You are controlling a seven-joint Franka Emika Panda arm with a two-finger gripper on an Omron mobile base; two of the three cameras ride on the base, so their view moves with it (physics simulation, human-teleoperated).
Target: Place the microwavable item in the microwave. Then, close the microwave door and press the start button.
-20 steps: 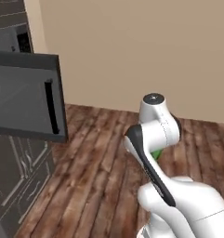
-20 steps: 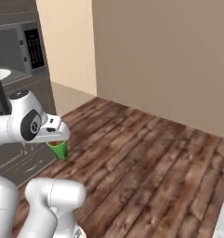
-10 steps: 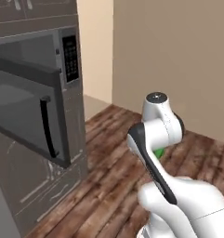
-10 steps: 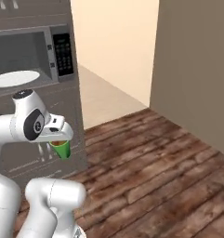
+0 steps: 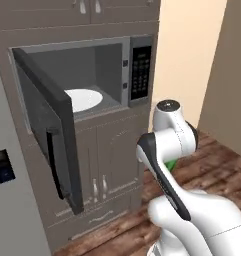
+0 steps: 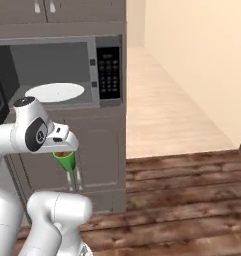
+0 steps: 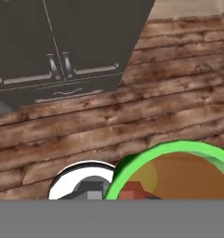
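The microwave (image 5: 87,85) sits built into grey cabinetry, its microwave door (image 5: 49,132) swung wide open, the white turntable plate (image 6: 54,92) bare inside. The gripper (image 6: 67,156), held low before the lower cabinet doors (image 7: 62,46), is clamped on the green cup (image 6: 66,160) of brown liquid.

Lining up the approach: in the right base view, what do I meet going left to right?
White turntable plate → green cup held at the gripper → black keypad panel → beige wall.
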